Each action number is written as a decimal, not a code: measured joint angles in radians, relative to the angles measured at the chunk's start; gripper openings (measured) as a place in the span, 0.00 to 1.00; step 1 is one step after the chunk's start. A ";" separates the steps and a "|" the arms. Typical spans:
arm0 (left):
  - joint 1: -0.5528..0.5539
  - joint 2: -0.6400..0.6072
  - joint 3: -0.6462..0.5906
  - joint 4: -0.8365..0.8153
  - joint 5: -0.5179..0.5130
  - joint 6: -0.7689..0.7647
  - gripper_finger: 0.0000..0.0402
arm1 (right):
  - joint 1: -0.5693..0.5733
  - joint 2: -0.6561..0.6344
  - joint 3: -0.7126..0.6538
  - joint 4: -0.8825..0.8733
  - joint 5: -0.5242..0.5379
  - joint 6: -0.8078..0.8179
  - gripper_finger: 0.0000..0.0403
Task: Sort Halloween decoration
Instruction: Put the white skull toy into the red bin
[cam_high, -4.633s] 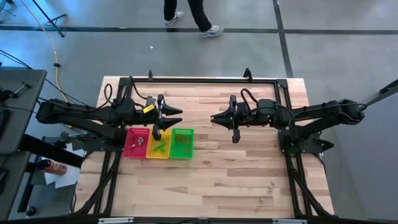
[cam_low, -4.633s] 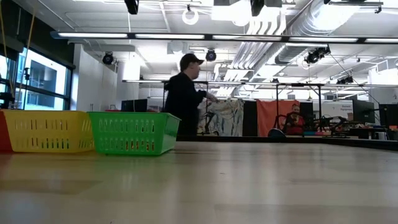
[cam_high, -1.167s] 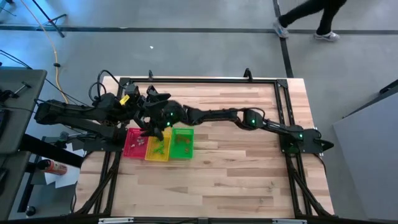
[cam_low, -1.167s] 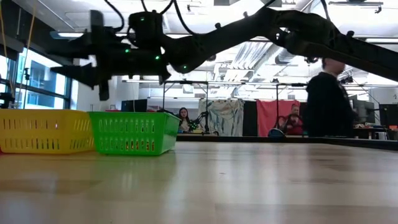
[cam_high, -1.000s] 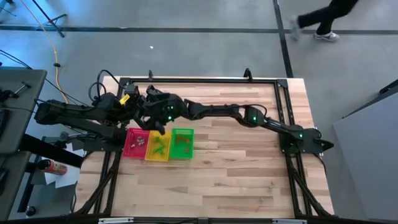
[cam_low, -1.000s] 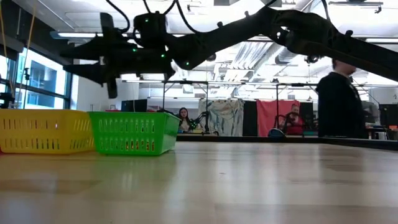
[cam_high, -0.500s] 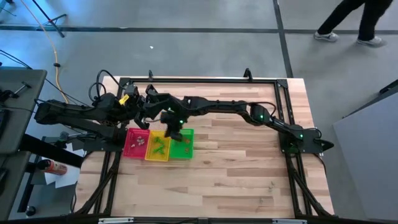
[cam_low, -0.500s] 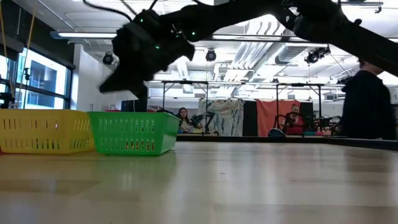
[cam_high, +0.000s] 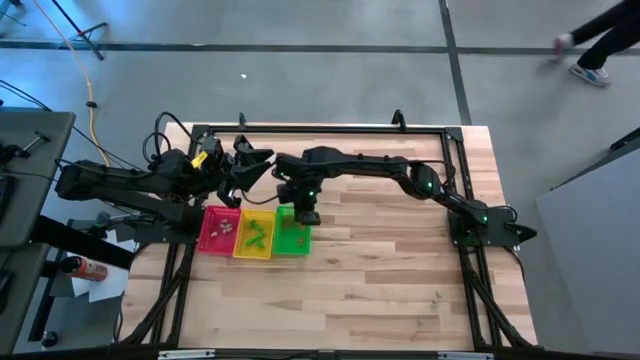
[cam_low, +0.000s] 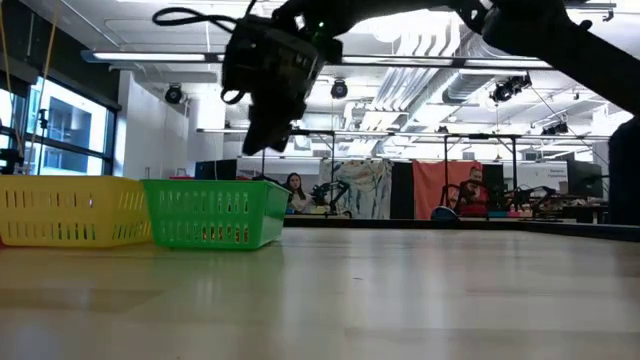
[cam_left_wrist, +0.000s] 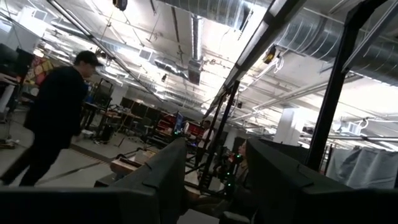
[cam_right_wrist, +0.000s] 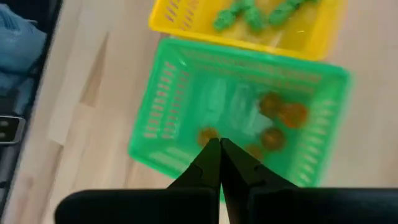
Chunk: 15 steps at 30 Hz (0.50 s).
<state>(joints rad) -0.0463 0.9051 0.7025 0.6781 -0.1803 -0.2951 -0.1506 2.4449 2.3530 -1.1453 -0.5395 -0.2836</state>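
Observation:
Three small trays stand side by side near the table's left edge: red, yellow and green. Orange trinkets lie in the green tray, and green trinkets lie in the yellow tray. Pale grey bits show in the red tray. My right gripper is shut with nothing seen between its fingers. It hangs above the green tray pointing down, also seen in the low view. My left gripper is open and raised beyond the trays' far side, touching nothing.
The right arm stretches across the table's far half from the right. The black frame rail runs along the far edge. Bare wood lies right of and nearer than the trays. A person walks on the floor beyond the table.
My right gripper has swung toward the table's right, from above the yellow tray to above the green tray. It has tipped from nearly level to pointing down. The trays have stayed in place. The person beyond the table has walked on to the right.

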 joint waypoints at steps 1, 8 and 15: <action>0.000 0.000 0.000 0.000 -0.004 0.002 0.39 | -0.004 -0.015 -0.011 -0.001 0.011 -0.007 0.00; 0.000 0.000 0.000 0.001 -0.006 0.001 0.39 | -0.026 -0.227 -0.323 0.077 0.046 0.002 0.00; 0.000 0.000 0.000 0.000 -0.009 0.057 0.39 | -0.031 -0.673 -1.004 0.528 0.130 0.291 0.00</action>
<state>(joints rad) -0.0463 0.9051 0.7025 0.6781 -0.1889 -0.2384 -0.1815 1.7720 1.3486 -0.6169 -0.4091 0.0075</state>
